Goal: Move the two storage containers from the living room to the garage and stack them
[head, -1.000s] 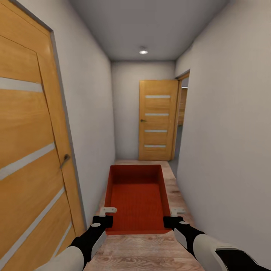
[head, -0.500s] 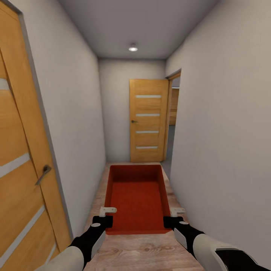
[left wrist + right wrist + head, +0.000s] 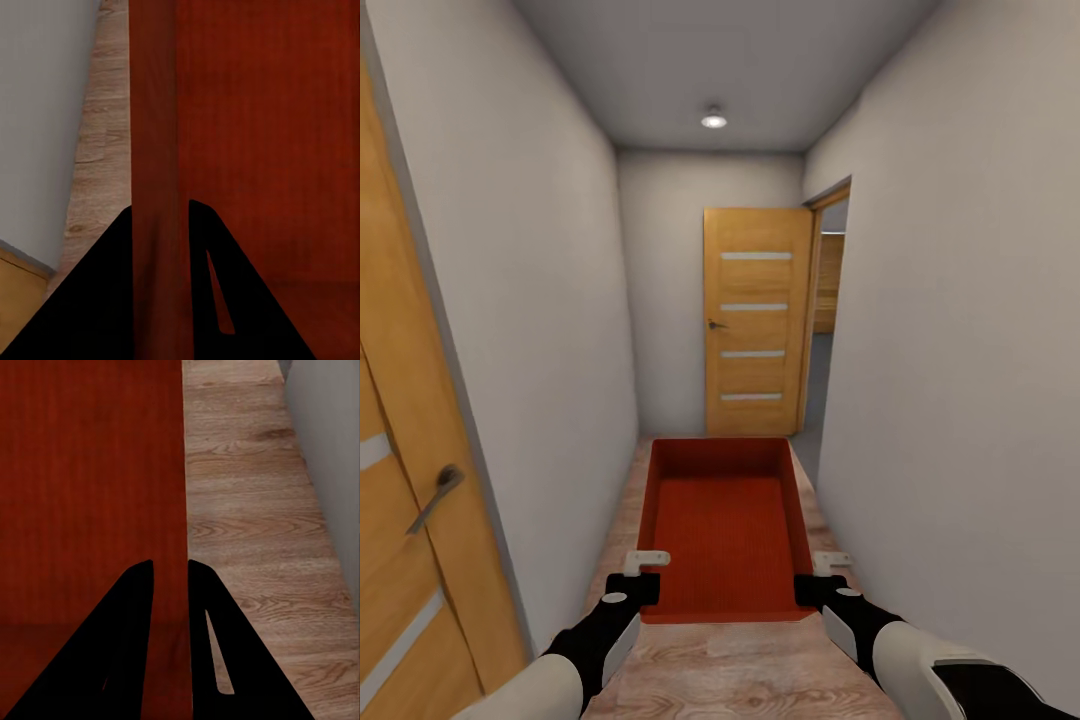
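The view has advanced along the hallway; the orange-red rectangular plastic bin [image 3: 725, 530] sits at 12 o'clock, its side walls clamped by left gripper [image 3: 647, 566] and right gripper [image 3: 822, 570]

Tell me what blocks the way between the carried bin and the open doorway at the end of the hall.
Nothing visible does. The bin is held by the left claw and right claw, each pinching a side wall. The plank floor ahead looks bare up to the doorway on the right, and the door is swung back.

storage container [image 3: 725, 525] | orange-red, open, empty | level | carried above wood floor
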### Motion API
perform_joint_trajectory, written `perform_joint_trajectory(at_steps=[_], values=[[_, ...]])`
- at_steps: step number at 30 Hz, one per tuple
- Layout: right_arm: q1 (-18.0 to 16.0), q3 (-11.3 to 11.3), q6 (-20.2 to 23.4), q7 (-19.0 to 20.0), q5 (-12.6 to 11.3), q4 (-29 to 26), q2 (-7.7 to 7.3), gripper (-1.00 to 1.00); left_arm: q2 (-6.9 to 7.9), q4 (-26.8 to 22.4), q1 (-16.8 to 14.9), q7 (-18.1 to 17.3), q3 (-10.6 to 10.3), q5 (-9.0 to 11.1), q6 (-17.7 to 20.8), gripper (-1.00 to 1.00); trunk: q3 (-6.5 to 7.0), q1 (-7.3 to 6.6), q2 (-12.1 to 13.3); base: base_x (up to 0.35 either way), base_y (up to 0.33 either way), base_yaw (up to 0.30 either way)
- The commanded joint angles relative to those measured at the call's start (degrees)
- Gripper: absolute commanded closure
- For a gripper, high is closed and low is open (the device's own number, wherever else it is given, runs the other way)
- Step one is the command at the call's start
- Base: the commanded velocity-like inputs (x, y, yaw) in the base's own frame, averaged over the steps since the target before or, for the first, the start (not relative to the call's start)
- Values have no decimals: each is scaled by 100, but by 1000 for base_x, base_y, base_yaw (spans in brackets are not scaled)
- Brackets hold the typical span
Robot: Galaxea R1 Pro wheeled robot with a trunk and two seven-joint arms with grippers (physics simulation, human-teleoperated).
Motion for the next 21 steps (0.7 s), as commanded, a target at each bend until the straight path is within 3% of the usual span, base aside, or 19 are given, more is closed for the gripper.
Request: perform_joint_trajectory(at_steps=[1, 21], values=[[0, -143, -16, 17, 1, 16, 6, 100, 8, -27, -3, 414, 58, -79, 30, 100, -2, 5, -4, 322, 0, 0], [0, -143, -26, 17, 1, 16, 1, 100, 11, -27, -3, 413, 58, -80, 30, 100, -2, 5, -4, 322, 0, 0]])
